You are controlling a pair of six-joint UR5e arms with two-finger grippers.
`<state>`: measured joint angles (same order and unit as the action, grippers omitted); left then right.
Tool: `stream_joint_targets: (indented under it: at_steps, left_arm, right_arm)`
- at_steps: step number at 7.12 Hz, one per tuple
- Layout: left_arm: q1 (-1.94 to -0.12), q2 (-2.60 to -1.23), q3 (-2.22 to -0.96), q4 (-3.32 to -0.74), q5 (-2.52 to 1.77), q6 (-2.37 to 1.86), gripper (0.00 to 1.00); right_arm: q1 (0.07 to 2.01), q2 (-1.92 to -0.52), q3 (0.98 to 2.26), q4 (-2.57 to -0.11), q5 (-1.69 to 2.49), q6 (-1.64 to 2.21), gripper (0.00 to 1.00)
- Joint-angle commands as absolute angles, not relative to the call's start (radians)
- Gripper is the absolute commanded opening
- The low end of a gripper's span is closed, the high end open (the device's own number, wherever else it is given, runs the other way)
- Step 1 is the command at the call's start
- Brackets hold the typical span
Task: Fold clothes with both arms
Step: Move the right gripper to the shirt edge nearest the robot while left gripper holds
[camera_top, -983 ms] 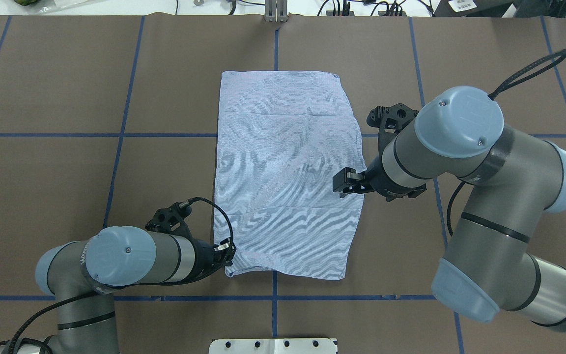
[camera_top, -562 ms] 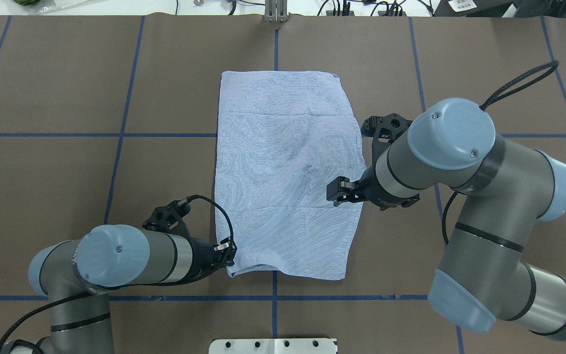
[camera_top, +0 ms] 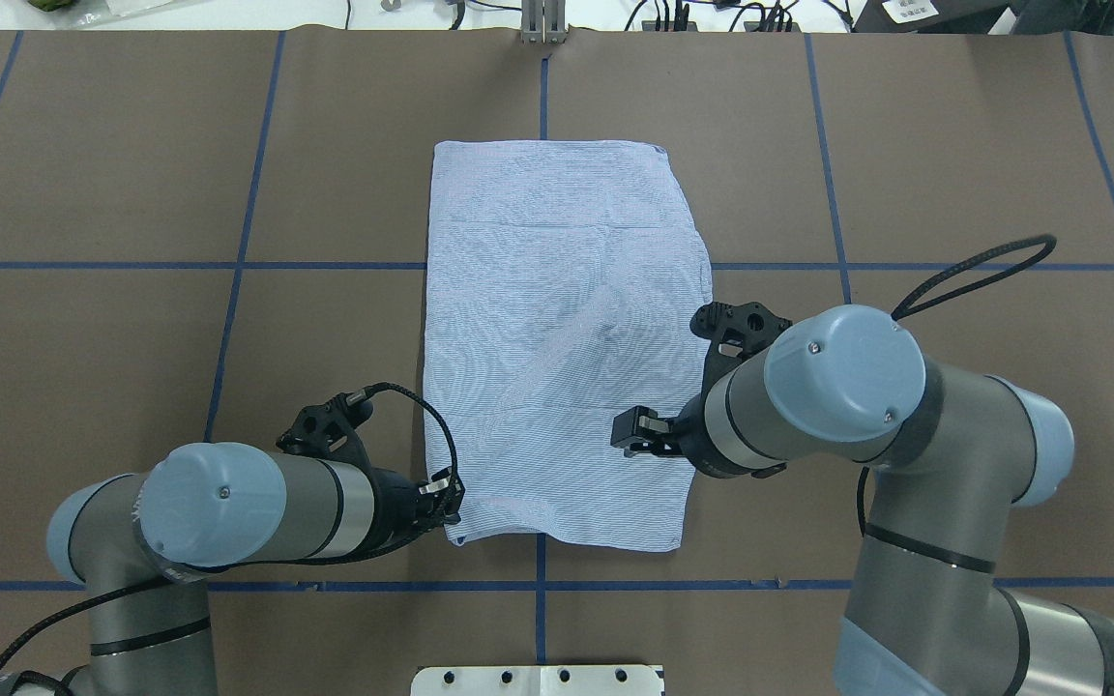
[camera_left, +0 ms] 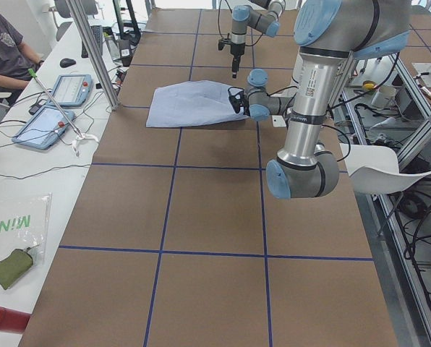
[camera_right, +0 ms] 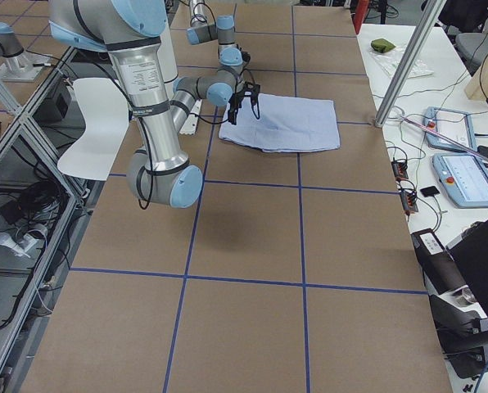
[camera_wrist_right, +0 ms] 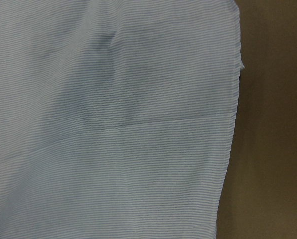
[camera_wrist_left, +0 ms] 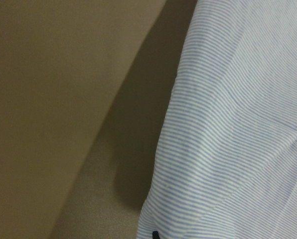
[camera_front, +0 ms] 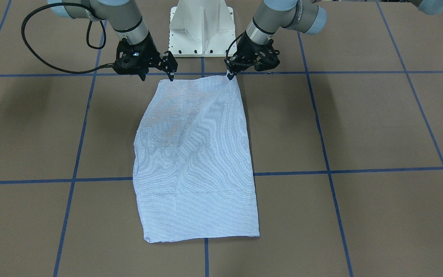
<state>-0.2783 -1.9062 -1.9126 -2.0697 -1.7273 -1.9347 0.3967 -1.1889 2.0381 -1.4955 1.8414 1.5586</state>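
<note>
At the left of the overhead view, the grey metal left arm with light-blue joint caps (camera_top: 228, 503) reaches low across the brown paper-covered table (camera_top: 112, 367), which is crossed by a grid of blue tape lines (camera_top: 238, 263). Its black two-finger left gripper (camera_top: 453, 501) sits at the near left corner of the light-blue and white finely striped shirt (camera_top: 557, 319). In the front-facing view its fingers look pinched together on that corner, which curls up slightly off the table. The left wrist camera shows only the striped cloth edge and its shadow on the brown paper. The shirt lies in the middle of the table, folded into a long rectangle that runs away from the robot. It is mostly flat with shallow creases and lies across the centre tape line and one cross line. A white pedestal base plate (camera_top: 538, 680) shows at the table's near edge, apart from the shirt's near hem. To the right, the grey metal right arm with light-blue joint caps (camera_top: 847, 387) bends in over the shirt's right edge. Its black two-finger right gripper (camera_front: 158, 76) hangs above the near right part of the shirt with its fingers spread wide, holding nothing. The right wrist camera looks down on striped cloth and the shirt's edge against the table.
</note>
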Motion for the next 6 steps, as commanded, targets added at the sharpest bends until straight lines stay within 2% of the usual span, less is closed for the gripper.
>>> stream_joint_targets:
  at_steps: [1, 6]
  left_arm:
    - [-0.275, -1.908, -1.905, -2.071, -1.729, -1.933, 0.00]
    - [-0.275, -1.911, -1.901, -2.071, -1.727, -1.933, 0.00]
  right_arm:
    - [0.303, -1.186, 2.005, -1.491, 1.763, 1.791, 1.00]
    - [0.278, -1.128, 1.895, -1.603, 1.743, 1.913, 1.00]
